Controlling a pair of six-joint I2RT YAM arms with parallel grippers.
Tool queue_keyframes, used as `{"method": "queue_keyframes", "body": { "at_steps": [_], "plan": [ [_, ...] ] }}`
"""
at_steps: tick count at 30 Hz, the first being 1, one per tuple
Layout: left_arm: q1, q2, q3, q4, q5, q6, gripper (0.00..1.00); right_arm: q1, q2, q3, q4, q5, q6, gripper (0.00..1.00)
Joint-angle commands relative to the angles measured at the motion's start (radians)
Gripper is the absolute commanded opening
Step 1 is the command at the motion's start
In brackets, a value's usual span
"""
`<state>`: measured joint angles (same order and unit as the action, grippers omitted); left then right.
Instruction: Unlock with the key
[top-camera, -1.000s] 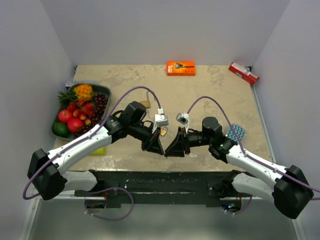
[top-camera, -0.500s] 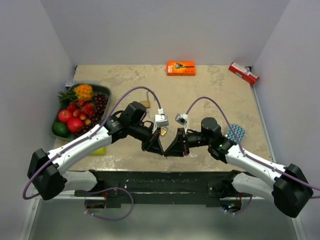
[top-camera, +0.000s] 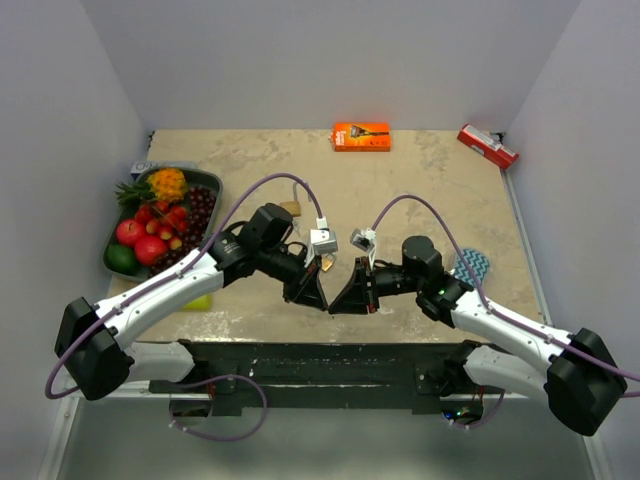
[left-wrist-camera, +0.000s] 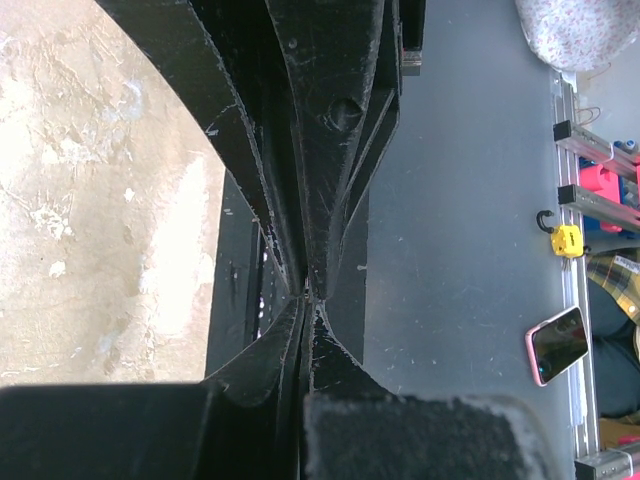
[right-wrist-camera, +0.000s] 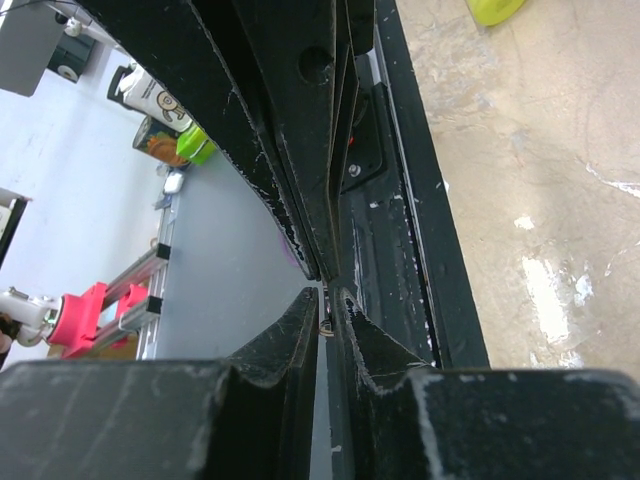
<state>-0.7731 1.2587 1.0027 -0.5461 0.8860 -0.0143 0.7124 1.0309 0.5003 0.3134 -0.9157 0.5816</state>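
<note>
Top external shows our left gripper (top-camera: 308, 292) pressed together, our right gripper (top-camera: 345, 298) nearly so, on what, if anything, we cannot tell, and a likely brass padlock (top-camera: 326, 263) just behind both tips: small, rigid, slick metal, best pinched across its flat faces.

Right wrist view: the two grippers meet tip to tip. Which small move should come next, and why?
Probably close the right gripper fully, before either arm pulls back. Its fingers stand a thin gap apart around a small pale thing, too small to identify, while the left gripper is shut, tip to tip.
</note>
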Motion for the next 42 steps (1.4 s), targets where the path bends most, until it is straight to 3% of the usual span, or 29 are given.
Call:
{"method": "queue_keyframes", "body": {
  "at_steps": [1,12,15,17,21,22,23,25,26,28,31,34,37,42],
  "plan": [
    [-0.003,-0.016,0.045,-0.003,-0.002,0.010,0.00,0.004,-0.015,-0.003,0.016,-0.028,-0.014,0.15],
    [-0.003,-0.024,0.043,0.000,-0.012,0.008,0.00,0.007,-0.018,-0.011,0.006,-0.035,-0.017,0.13],
    [-0.002,-0.025,0.043,0.002,-0.022,0.010,0.00,0.007,-0.022,-0.009,0.001,-0.035,-0.022,0.09],
    [-0.002,-0.027,0.043,0.005,-0.027,0.008,0.00,0.006,-0.023,-0.012,-0.002,-0.037,-0.023,0.00],
    [0.001,-0.035,0.039,0.046,-0.045,-0.004,0.00,0.007,-0.038,-0.020,0.015,-0.019,-0.011,0.00],
    [0.003,-0.041,0.030,0.064,-0.056,-0.028,0.05,0.009,-0.046,-0.023,0.021,0.027,-0.006,0.00],
    [0.006,-0.047,0.024,0.086,-0.065,-0.042,0.34,0.007,-0.054,-0.026,0.029,0.052,0.007,0.00],
    [0.014,-0.071,-0.002,0.164,-0.120,-0.085,0.63,0.007,-0.072,-0.042,0.055,0.131,0.024,0.00],
    [0.015,-0.084,-0.012,0.191,-0.155,-0.102,0.84,0.006,-0.077,-0.049,0.071,0.165,0.046,0.00],
    [0.027,-0.116,-0.053,0.277,-0.289,-0.150,0.98,0.005,-0.091,-0.078,0.108,0.225,0.060,0.00],
    [0.061,-0.140,-0.131,0.397,-0.427,-0.199,0.99,-0.019,-0.094,-0.108,0.119,0.351,0.067,0.00],
    [0.087,-0.099,-0.171,0.474,-0.553,-0.222,0.99,-0.133,-0.097,-0.140,0.133,0.439,0.101,0.00],
    [0.087,0.046,-0.097,0.376,-0.683,-0.222,0.96,-0.276,-0.121,-0.169,0.153,0.449,0.145,0.00],
    [0.083,0.296,0.022,0.259,-0.710,-0.210,0.87,-0.323,-0.193,-0.141,0.064,0.494,0.117,0.00]
  ]
}}
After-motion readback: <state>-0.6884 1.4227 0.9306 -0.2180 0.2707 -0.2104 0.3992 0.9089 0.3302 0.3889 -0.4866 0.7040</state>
